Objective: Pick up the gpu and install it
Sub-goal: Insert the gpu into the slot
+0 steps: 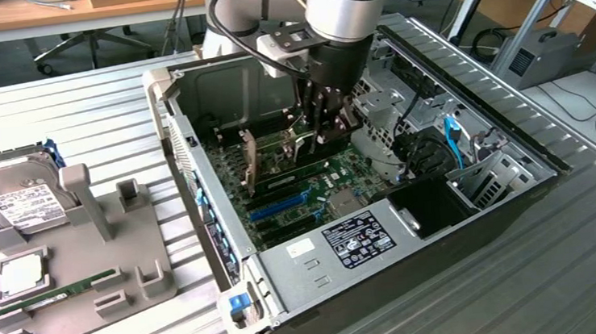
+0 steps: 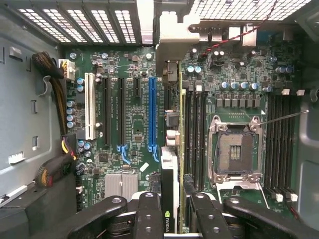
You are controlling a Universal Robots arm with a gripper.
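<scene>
Nearest the lens in the wrist view: two black fingers [image 2: 148, 209] of the gripper [image 2: 173, 201], clenched from both sides on the gpu [image 2: 168, 174]. Card seen edge-on, with a small green-and-white logo on the thin edge between the finger pads. Orientation: upright on its long edge, running away from the fingers toward a silver end bracket [image 2: 172, 45] close to the perforated rear wall.

Position of the gpu: inside the open computer case [image 1: 284, 257], over the motherboard [image 2: 134, 99], just beside the long blue slot [image 2: 152, 114], between that slot and a group of long black slots [image 2: 197, 129]. Seated in a slot or merely held above one: not determinable.

Elsewhere on the board:
- White slot [image 2: 90, 107], parallel to the blue one, near a bundle of dark cables [image 2: 50, 84] along the case wall.
- CPU socket [image 2: 234, 152], uncovered, framed in bright metal, on the far side of the black slots from the card.
- Ribbed silver heat sink [image 2: 122, 184], close to the finger on the blue-slot side.

Exterior view: arm entering the case from above, gripper low among the slots.

Outside the case, toward the exterior view's left, well apart from the gripper:
- Grey holder tray [image 1: 101, 257] on the ribbed metal table [image 1: 56, 115].
- Silver hard drive [image 1: 19, 195] with white label, leaning in the tray.
- Narrow green RAM stick [image 1: 55, 292], standing on its long edge in the tray's slotted holders.
</scene>
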